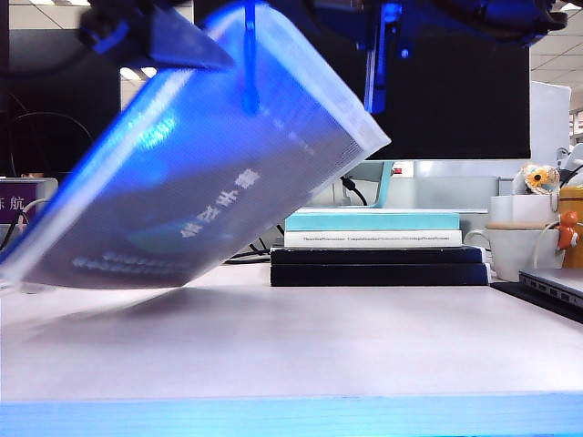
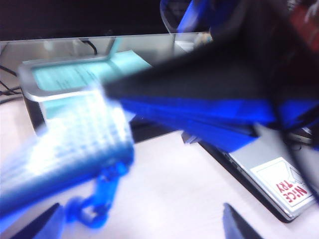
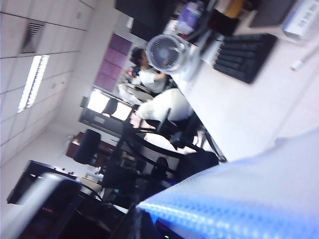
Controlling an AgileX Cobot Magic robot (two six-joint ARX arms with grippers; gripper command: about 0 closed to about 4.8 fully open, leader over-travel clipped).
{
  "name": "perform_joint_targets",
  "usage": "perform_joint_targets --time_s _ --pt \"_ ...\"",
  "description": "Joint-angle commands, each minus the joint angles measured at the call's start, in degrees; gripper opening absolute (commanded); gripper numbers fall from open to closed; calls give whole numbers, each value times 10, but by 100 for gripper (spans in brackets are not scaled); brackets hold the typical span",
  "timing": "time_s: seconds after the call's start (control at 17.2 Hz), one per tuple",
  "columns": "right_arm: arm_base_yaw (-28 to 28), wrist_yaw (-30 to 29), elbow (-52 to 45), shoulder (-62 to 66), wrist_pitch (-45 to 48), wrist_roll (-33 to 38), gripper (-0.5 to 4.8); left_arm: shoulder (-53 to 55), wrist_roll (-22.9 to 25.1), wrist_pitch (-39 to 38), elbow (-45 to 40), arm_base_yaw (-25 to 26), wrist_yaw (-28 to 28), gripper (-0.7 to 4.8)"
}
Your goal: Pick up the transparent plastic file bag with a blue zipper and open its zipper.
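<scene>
Blue table edge [image 1: 291, 417] across the bottom of the exterior frame; pale tabletop [image 1: 301, 337] behind it.

File bag [image 1: 196, 164] — large translucent mesh pouch, held off the table and tilted, low corner at lower left of the frame, high corner at upper right of centre near the top. Faint printed characters on its face. Mostly sharp in the exterior view.

Zipper [image 1: 301, 64] — blue strip along the upper long edge, blurred. Blue pull tab [image 2: 94, 204] with chain links hanging below the pouch corner in the left wrist view, lower left of frame.

Left gripper [image 2: 139, 224] — two dark fingertips at the bottom of the left wrist view, spread wide apart, nothing between them; pull tab just beside the one at lower left, contact not discernible. In the exterior view a dark blurred shape at upper left, at the bag's upper edge.

Right gripper — own fingers not discernible in the right wrist view; clenched, on what cannot be told. Pouch's mesh surface filling the lower right of that view. Blue-and-black arm [image 1: 387, 45] at top right of centre in the exterior view, above the bag's high corner.

Stack of books [image 1: 375, 246] — light-blue and white over two black, centre right. White mug [image 1: 519, 250] at right; laptop corner [image 1: 547, 287] at far right.
</scene>
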Motion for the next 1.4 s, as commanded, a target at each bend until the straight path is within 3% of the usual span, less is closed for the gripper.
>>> perform_joint_targets --time_s 0.06,0.29,0.58,0.87,1.11,1.22,1.34,1.4 --pt "2 -20 4 -5 23 10 -6 12 20 22 3 1 13 108" --pt "2 -29 4 -5 20 1 -6 11 63 24 3 1 11 -6" --pt "-7 -70 3 -5 15 -12 -6 2 83 -19 3 9 -5 -6" --pt "-12 -88 3 -5 -65 -79 -6 -57 132 -38 4 10 -33 -6" --pt "-13 -115 3 -5 -76 -93 -4 -65 130 -73 4 10 -31 -6" --pt "-15 -198 3 -5 -12 -137 77 -66 129 -118 4 10 -23 -6" --pt "-20 -223 3 -5 25 -141 166 -84 153 -133 7 10 -24 -6" --pt "-24 -224 3 -5 41 -148 176 -100 168 -145 13 16 -23 -6"
